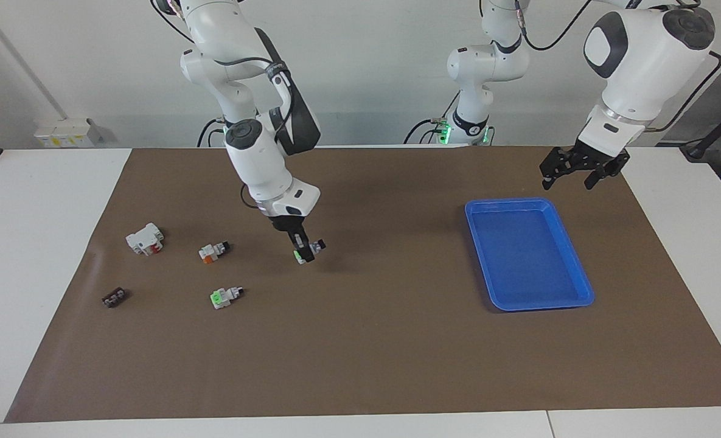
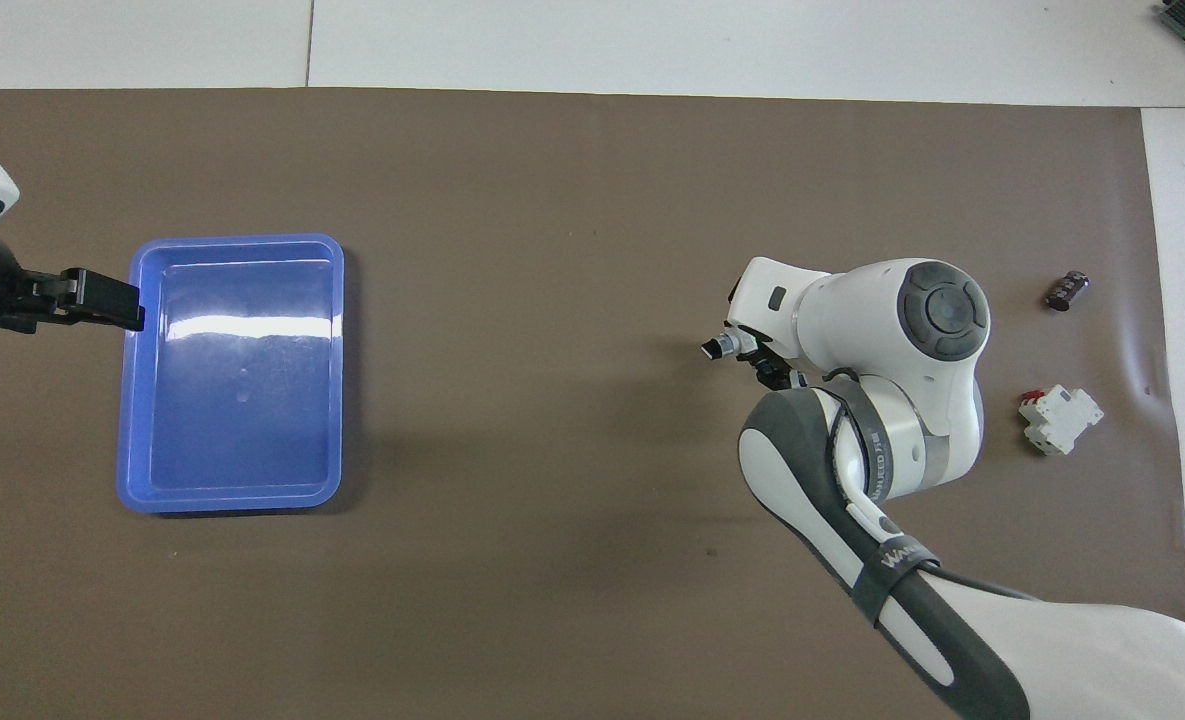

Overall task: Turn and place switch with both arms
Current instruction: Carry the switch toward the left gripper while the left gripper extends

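My right gripper (image 1: 302, 250) is shut on a switch (image 1: 315, 246), a small white block with a green face low down and a black knob pointing toward the tray. It holds the switch low over the middle of the brown mat. In the overhead view the right gripper (image 2: 760, 362) is mostly hidden under its own wrist, and only the switch's knob end (image 2: 720, 347) sticks out. My left gripper (image 1: 581, 173) is open and empty, in the air over the mat by the tray's corner; it also shows in the overhead view (image 2: 102, 298).
A blue tray (image 1: 509, 202) (image 2: 237, 240) lies toward the left arm's end. Toward the right arm's end lie an orange-sided switch (image 1: 214, 250), a green-faced switch (image 1: 225, 296), a bigger white block with a red patch (image 1: 145, 238) (image 2: 1060, 418) and a tiny dark brown piece (image 1: 114, 297) (image 2: 1067, 290).
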### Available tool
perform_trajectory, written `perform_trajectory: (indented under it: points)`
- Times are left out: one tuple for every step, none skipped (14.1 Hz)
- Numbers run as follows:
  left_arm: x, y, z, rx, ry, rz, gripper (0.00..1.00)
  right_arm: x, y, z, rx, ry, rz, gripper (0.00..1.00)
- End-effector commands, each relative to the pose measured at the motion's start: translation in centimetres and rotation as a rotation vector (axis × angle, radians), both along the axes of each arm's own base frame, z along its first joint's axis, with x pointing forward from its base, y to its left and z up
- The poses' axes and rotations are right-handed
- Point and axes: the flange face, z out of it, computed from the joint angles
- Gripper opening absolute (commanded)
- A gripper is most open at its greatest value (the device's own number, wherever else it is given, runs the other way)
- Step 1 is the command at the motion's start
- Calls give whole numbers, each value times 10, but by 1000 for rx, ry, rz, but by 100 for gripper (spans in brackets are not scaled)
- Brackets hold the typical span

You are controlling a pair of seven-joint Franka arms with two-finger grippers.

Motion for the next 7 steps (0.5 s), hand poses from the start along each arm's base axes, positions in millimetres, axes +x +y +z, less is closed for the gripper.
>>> perform_trajectory:
  points:
    - [-20, -8, -11, -127, 30, 31, 100, -10, 58, 48, 115, 9, -86, 0]
    - [-26, -13, -15, -176, 44, 44, 100, -15, 77, 65, 152, 1, -108, 0]
    - [-28, -20, -17, -208, 63, 90, 98, -20, 91, 77, 180, -2, -127, 0]
    - [-31, -30, -18, -242, 83, 156, 95, -26, 107, 92, 212, -2, -142, 0]
    - [-33, -41, -18, -301, 107, 219, 94, -35, 126, 107, 239, -3, -168, 0]
    - [-34, -46, -18, -342, 133, 278, 92, -42, 141, 118, 266, -6, -193, 0]
    - [-36, -51, -15, -388, 153, 328, 89, -51, 156, 124, 278, -21, -196, 0]
